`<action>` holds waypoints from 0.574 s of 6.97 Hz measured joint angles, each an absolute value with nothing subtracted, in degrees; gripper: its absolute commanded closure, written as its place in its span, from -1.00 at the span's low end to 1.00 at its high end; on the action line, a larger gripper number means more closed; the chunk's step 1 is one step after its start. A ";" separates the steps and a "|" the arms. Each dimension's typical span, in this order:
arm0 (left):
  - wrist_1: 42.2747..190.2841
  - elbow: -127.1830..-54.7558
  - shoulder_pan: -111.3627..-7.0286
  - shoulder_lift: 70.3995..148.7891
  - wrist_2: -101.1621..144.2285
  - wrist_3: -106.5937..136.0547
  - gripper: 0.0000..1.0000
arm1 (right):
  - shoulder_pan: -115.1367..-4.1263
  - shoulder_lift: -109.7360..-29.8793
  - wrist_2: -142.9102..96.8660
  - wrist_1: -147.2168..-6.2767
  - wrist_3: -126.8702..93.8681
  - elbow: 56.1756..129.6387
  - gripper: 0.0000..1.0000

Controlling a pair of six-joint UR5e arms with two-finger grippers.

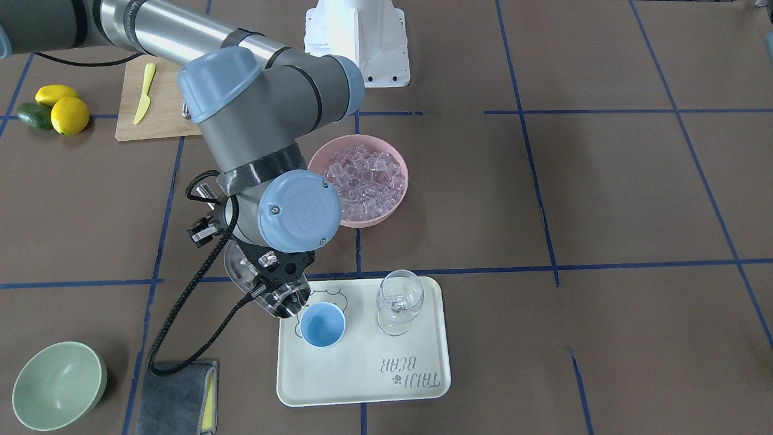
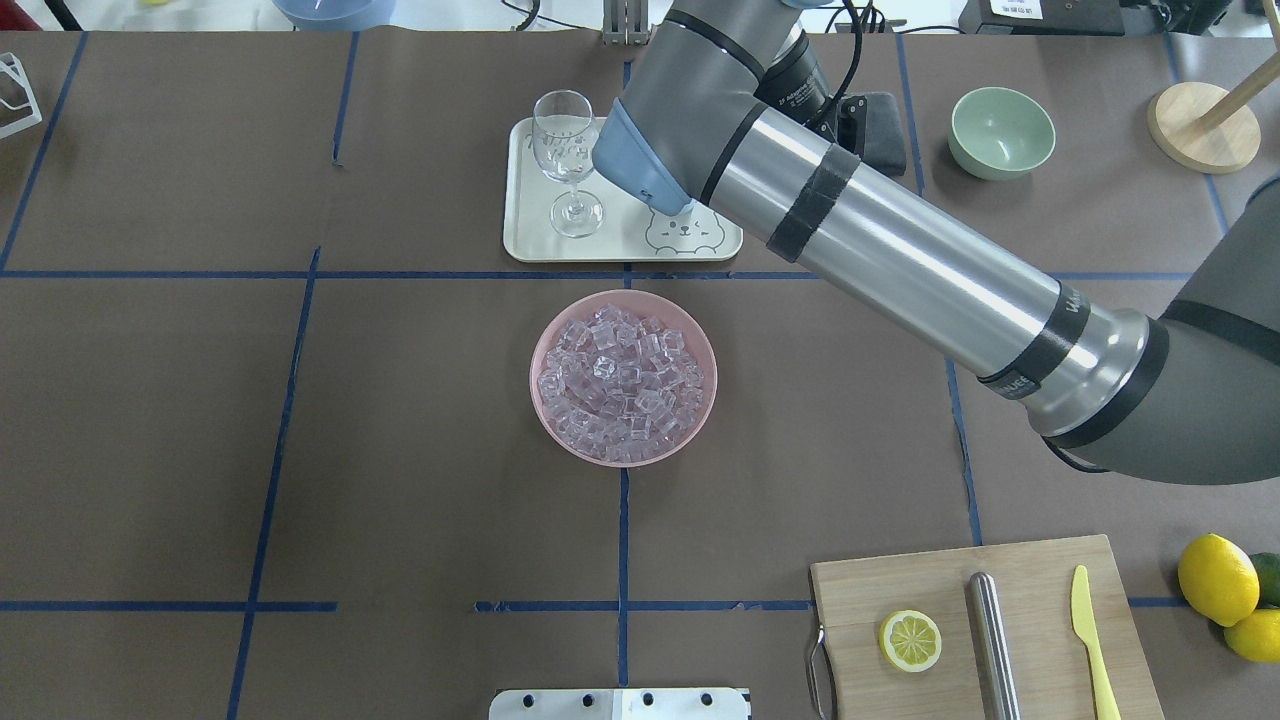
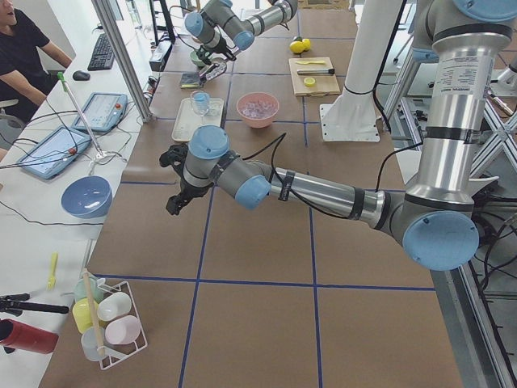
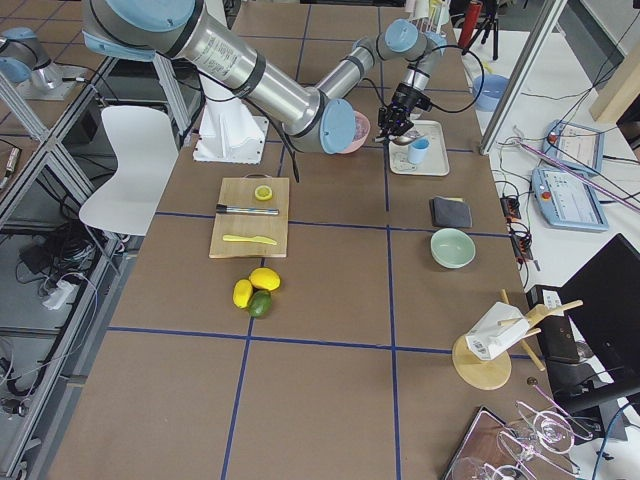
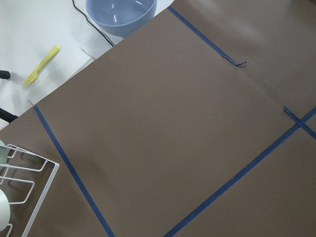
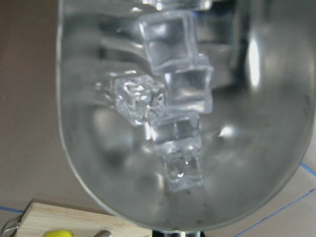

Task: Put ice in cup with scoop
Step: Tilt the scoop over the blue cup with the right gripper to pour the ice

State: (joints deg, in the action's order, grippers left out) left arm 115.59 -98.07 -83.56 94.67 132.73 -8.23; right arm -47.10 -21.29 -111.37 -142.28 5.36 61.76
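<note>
My right gripper (image 1: 282, 285) is shut on the scoop (image 1: 241, 272), a shiny steel trough held just above the tray's corner, beside the cup's rim. Several clear ice cubes (image 6: 175, 113) lie in the scoop (image 6: 247, 148) in the right wrist view. The light-blue cup (image 1: 323, 324) stands upright on the cream tray (image 1: 386, 374); I see no ice in it. In the overhead view the right arm hides the cup. A pink bowl (image 2: 623, 377) heaped with ice sits mid-table. My left gripper (image 3: 174, 202) hangs over bare table far from these; it is open.
A clear wine glass (image 1: 398, 299) stands on the tray next to the cup. A pale-green bowl (image 1: 58, 384) and a grey cloth (image 1: 178, 396) lie beyond the gripper. A cutting board (image 2: 870, 590) carries a lemon half, a steel cylinder and a yellow knife; lemons (image 1: 67, 112) lie nearby.
</note>
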 measured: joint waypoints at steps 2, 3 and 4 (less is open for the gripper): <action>115.69 -98.00 -83.54 94.53 132.79 -8.63 -1.00 | -46.68 -18.68 -109.86 -144.01 5.67 58.31 1.00; 115.66 -97.92 -83.50 94.50 132.80 -9.24 -1.00 | -46.63 -18.35 -109.59 -144.51 5.72 57.92 1.00; 115.61 -97.89 -83.50 94.49 132.82 -9.67 -1.00 | -46.50 -18.22 -109.22 -144.94 5.77 57.68 1.00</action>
